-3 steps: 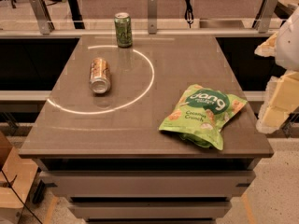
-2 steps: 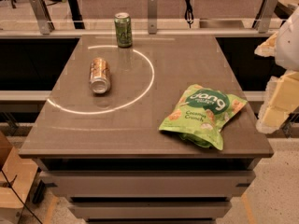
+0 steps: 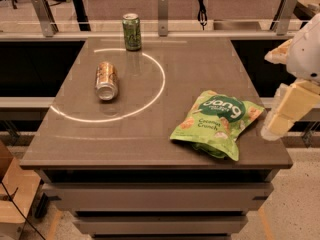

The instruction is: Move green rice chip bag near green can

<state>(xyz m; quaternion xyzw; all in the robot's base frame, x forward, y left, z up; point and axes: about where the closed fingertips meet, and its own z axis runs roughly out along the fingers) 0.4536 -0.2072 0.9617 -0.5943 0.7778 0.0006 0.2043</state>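
The green rice chip bag (image 3: 217, 124) lies flat on the front right part of the grey table (image 3: 150, 144). The green can (image 3: 132, 31) stands upright at the table's far edge, left of centre. My gripper (image 3: 280, 119) hangs at the right edge of the view, just beyond the table's right side and to the right of the bag, not touching it.
A copper-brown can (image 3: 106, 80) lies on its side on the left half of the table, inside a white circle line (image 3: 150, 99). Metal rails and posts (image 3: 162, 6) run behind the table. A cardboard box (image 3: 12, 194) sits at the lower left.
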